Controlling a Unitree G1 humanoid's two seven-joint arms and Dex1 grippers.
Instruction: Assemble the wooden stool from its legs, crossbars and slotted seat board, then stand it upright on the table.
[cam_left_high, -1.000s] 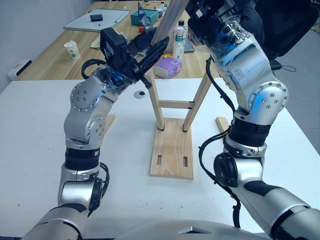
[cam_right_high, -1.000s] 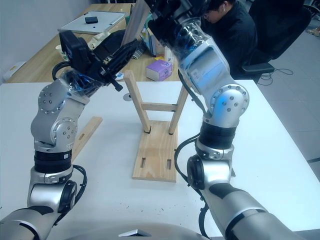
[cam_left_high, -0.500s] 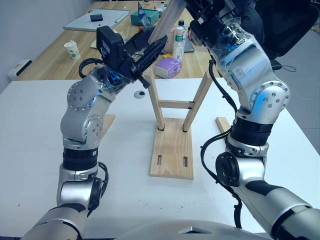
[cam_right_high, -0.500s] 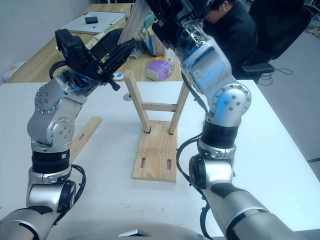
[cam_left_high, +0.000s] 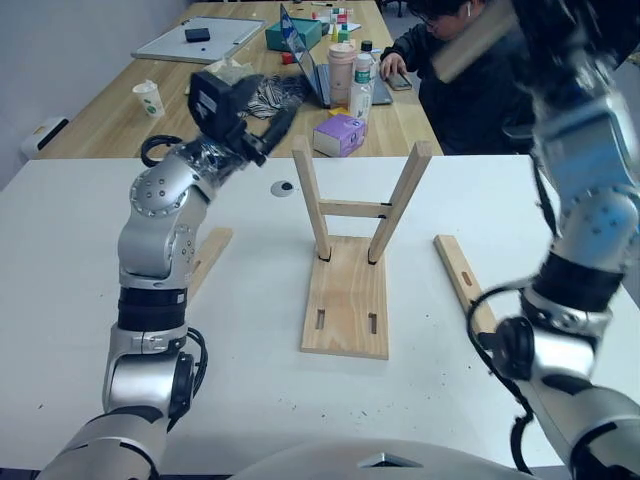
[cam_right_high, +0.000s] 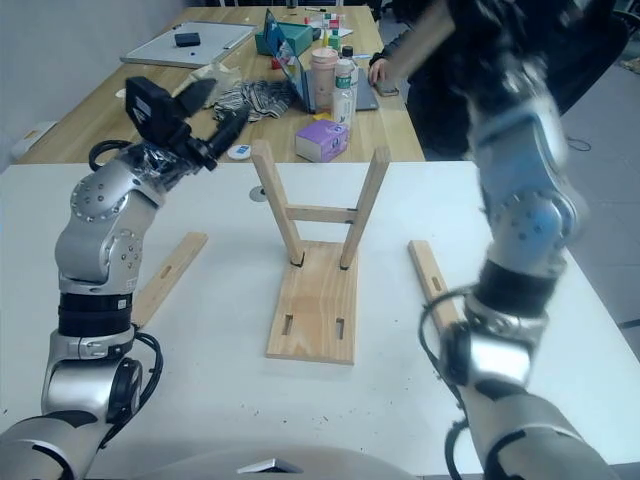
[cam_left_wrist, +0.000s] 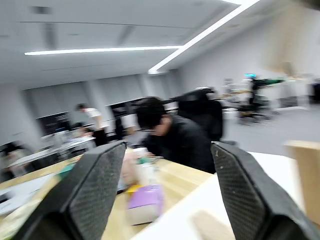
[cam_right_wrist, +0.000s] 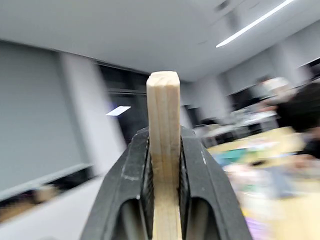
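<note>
The slotted seat board (cam_left_high: 345, 300) lies flat mid-table. Two legs (cam_left_high: 312, 200) stand in its far slots, joined by a crossbar (cam_left_high: 350, 208). One loose wooden piece (cam_left_high: 207, 258) lies to the board's left and another (cam_left_high: 460, 275) to its right. My left gripper (cam_right_high: 215, 108) hangs open above the table's far left, and the space between its fingers (cam_left_wrist: 97, 185) is empty. My right gripper (cam_right_wrist: 164, 137) is shut on a wooden crossbar (cam_right_wrist: 164, 100). It is held high at the right, where the crossbar (cam_left_high: 475, 40) slants clear of the standing frame.
A small round disc (cam_left_high: 283, 187) lies on the white table beyond the frame. The wooden table behind carries a paper cup (cam_left_high: 148, 98), a purple box (cam_left_high: 338, 133), bottles (cam_left_high: 362, 85), a laptop and a whiteboard. A person sits there.
My right arm has swung to the right, carrying the crossbar away from the frame. My left gripper has drawn back to the left, off that crossbar.
</note>
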